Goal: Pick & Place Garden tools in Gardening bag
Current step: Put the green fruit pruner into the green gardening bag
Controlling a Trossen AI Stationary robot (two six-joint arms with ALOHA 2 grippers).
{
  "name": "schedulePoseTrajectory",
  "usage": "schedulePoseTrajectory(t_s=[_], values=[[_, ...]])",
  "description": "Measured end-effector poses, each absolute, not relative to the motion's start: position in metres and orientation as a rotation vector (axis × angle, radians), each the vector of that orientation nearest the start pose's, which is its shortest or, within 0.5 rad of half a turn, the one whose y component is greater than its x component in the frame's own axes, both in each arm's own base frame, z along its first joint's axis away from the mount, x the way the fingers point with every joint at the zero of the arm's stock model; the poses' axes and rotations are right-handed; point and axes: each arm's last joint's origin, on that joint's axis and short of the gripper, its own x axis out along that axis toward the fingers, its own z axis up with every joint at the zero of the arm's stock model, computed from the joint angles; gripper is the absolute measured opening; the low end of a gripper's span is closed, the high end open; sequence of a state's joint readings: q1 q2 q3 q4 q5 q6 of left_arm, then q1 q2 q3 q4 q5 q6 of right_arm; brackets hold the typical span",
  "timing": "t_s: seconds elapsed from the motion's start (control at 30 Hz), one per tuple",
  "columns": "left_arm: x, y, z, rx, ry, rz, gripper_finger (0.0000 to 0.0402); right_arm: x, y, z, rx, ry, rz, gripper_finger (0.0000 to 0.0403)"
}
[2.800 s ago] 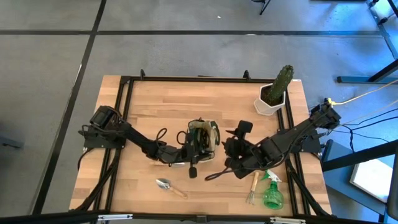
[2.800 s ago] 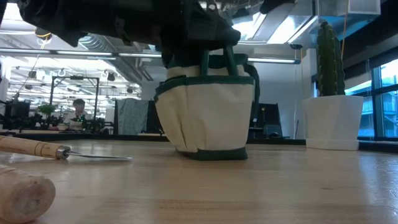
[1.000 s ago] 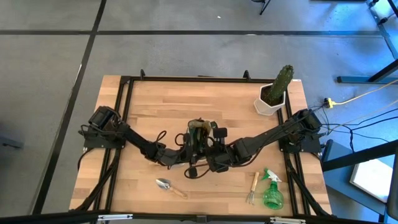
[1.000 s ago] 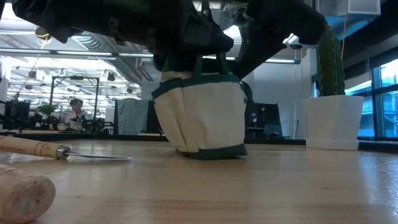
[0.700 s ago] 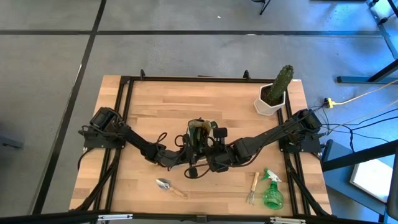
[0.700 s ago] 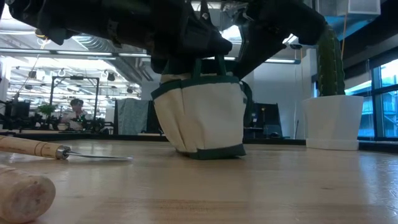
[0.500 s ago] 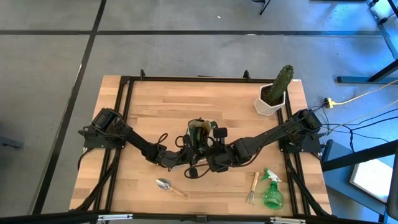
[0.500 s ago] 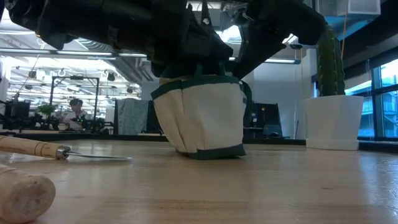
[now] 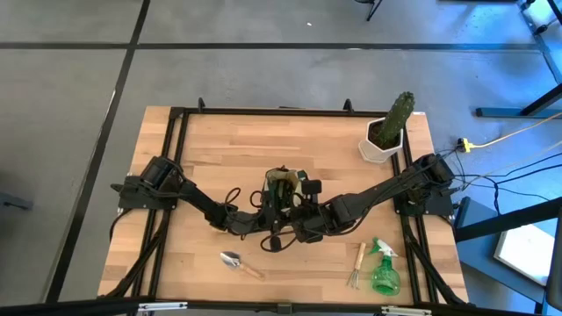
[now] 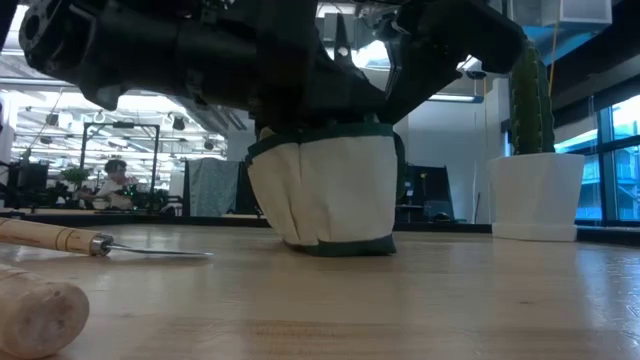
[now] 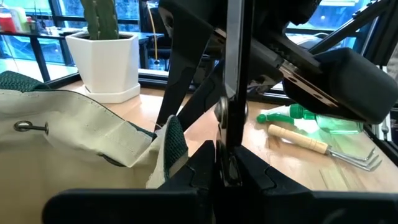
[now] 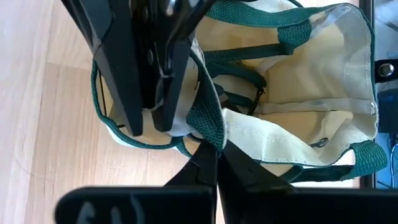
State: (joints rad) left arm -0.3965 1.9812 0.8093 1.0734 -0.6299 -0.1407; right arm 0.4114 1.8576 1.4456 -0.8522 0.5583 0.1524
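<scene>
Meeting over the middle of the table (image 9: 219, 149), my two arms now crowd the gardening bag (image 9: 283, 187), where a few seconds ago my right one was still higher up, just beside it. My right gripper (image 12: 214, 149) has come down and is clenched on the bag's green rim, holding the mouth open. My left gripper (image 11: 222, 163) is clamped on the black pruners (image 11: 234, 74) and has sunk lower over the bag in the low view. I take that to mean the drop is close, with the pruners the first tool to go in.

The trowel (image 9: 239, 262), the hand fork (image 9: 356, 263) and the spray bottle (image 9: 383, 274) lie along the near edge, not yet touched.

From above, both grippers and the pruners merge into one dark mass, so I cannot tell whether the blades are inside the mouth yet. At table height my arms cover the bag's handles and opening, and a wooden handle is cut off at the corner.
</scene>
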Motion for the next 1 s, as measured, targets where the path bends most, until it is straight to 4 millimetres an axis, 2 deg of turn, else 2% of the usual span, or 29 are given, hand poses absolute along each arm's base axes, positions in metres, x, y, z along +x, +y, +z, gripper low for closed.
schedulePoseTrajectory(t_s=[0.47, 0.73, 1.0], values=[[0.344, -0.125, 0.126, -0.071, 0.149, 0.277, 0.0026, 0.346, 0.134, 0.225, -0.45, 1.104, -0.214, 0.0], [0.336, -0.133, 0.131, 0.039, 0.161, 0.327, 0.0116, 0.344, 0.133, 0.225, -0.46, 1.113, -0.236, 0.0], [0.329, -0.143, 0.137, 0.092, 0.136, 0.414, 0.0135, 0.343, 0.133, 0.225, -0.465, 1.121, -0.237, 0.0]])
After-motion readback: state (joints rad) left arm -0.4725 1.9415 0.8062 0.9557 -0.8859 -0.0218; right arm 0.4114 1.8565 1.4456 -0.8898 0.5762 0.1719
